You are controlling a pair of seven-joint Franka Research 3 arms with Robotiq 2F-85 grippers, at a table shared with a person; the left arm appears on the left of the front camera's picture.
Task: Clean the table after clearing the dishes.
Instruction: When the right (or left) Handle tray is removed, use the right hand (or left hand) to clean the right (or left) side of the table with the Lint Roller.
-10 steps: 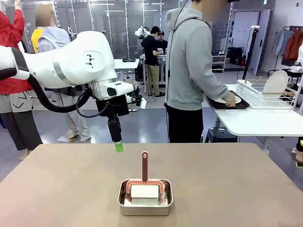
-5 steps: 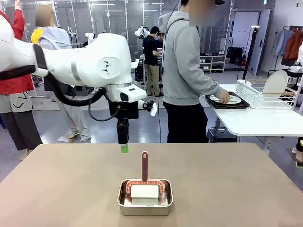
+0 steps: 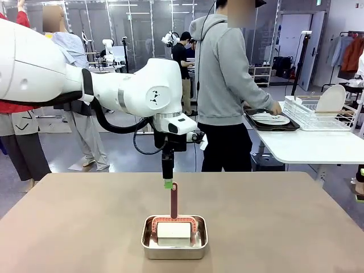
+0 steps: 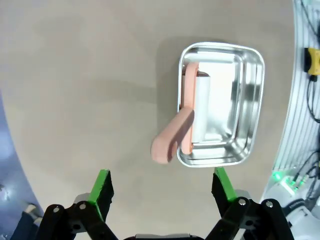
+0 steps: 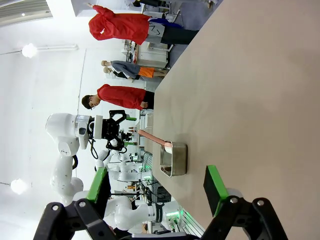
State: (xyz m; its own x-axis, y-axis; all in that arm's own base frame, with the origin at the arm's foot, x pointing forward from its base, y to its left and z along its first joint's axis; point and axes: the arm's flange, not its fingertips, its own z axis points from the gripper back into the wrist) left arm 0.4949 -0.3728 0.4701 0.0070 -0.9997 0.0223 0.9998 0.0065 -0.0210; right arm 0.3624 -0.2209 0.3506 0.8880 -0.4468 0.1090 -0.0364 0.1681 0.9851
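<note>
You're hovering the left gripper (image 3: 168,183) (jaws spread wide) just above the upright pink handle (image 3: 173,199); descending off-centre is risking tipping the steel pan (image 3: 149,250).

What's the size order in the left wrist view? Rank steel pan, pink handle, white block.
Largest: steel pan. Then pink handle and white block: they look alike, and the handle rises nearer the camera, so unsure.

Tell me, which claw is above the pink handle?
The left gripper, open just above the pink handle; the right gripper is far off across the table.
</note>
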